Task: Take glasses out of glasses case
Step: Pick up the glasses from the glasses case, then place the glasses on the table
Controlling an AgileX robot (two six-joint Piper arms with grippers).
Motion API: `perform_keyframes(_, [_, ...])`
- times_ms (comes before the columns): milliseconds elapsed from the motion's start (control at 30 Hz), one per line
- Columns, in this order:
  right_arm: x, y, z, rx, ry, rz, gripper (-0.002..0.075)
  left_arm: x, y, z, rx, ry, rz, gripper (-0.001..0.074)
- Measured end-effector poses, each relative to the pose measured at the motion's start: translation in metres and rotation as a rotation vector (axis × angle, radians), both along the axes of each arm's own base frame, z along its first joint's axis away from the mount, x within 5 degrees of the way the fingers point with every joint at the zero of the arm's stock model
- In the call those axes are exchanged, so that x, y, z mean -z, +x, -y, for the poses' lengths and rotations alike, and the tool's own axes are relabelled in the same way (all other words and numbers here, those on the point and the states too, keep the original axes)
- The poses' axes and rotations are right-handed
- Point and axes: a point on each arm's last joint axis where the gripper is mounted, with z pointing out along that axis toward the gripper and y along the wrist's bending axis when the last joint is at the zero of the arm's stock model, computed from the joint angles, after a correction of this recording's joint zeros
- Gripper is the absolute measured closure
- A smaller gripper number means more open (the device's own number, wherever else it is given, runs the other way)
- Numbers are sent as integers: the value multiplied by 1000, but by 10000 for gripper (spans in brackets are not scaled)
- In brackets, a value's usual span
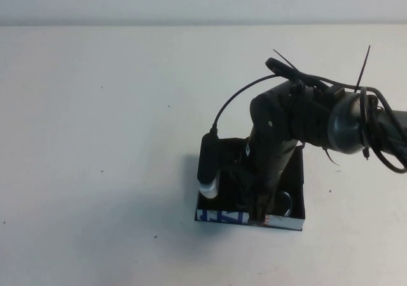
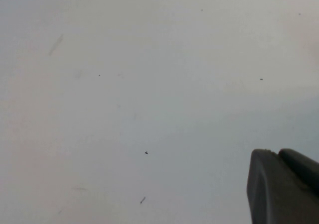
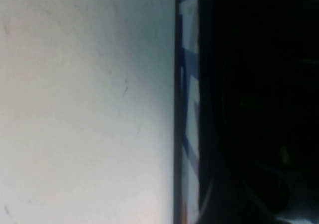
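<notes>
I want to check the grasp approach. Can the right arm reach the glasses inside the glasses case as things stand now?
Probably yes. The right gripper is already down inside the open glasses case, with no lid over it, and part of the glasses shows beside it. The left gripper is away over bare table.

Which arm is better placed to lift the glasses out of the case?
The right arm. Its right pincer reaches down inside the glasses case, beside the glasses. The left pincer shows only in its wrist view, over bare table, with no case near.
</notes>
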Motion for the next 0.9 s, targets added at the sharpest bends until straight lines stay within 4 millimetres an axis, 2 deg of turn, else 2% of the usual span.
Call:
perform_keyframes(67, [0, 0, 0, 0, 0, 0, 454, 0, 0, 0, 0, 0, 0, 739])
perform_keyframes(167, [-6, 1, 0, -5, -11, -3, 572, 0, 0, 0, 0, 0, 0, 739])
perform_keyframes(233, [-17, 4, -1, -1, -25, -1, 662, 0, 0, 0, 0, 0, 0, 739])
perform_keyframes(267, [-23, 6, -2, 10, -30, 0, 678, 0, 0, 0, 0, 0, 0, 739])
perform_keyframes(367, [-55, 11, -4, 58, -33, 2, 683, 0, 0, 0, 0, 0, 0, 739])
perform_keyframes(500, [-105, 16, -9, 243, 89, 60, 683, 0, 0, 0, 0, 0, 0, 739])
perform_keyframes(633, [-159, 2, -2, 437, 262, 75, 683, 0, 0, 0, 0, 0, 0, 739])
perform_keyframes(700, [-179, -6, 6, 533, 328, 60, 683, 0, 0, 0, 0, 0, 0, 739])
perform_keyframes(800, [-195, -15, 25, 697, 389, 28, 683, 0, 0, 0, 0, 0, 0, 739])
perform_keyframes(900, [-203, -29, 48, 812, 412, 6, 683, 0, 0, 0, 0, 0, 0, 739])
